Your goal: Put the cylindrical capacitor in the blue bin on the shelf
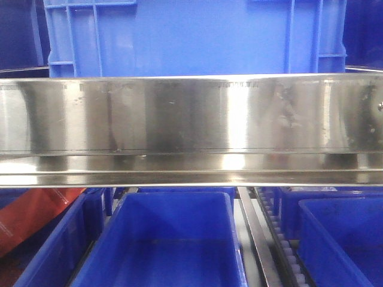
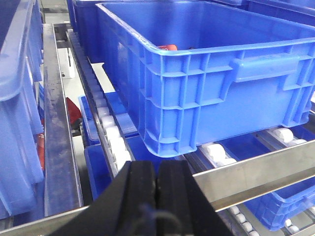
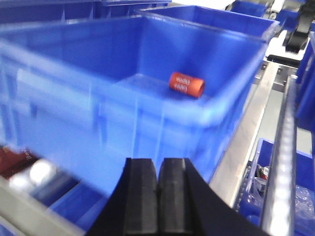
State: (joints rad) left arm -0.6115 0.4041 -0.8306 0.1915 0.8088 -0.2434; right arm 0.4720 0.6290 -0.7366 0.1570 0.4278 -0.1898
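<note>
On the shelf (image 1: 191, 113), blue bin (image 3: 98, 59) holds the cylindrical capacitor (image 3: 187, 84), lying on its side on the bin floor near the far corner. Right tool (image 3: 157, 196) clenched, empty, well apart below. Left tool (image 2: 157, 196) clenched, empty.

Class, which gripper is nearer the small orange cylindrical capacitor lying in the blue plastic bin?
Probably right. The right gripper, shut, faces the blue plastic bin, looking in at the small orange cylindrical capacitor. The left gripper, shut, sits below the bin's corner; only an orange sliver shows.
</note>
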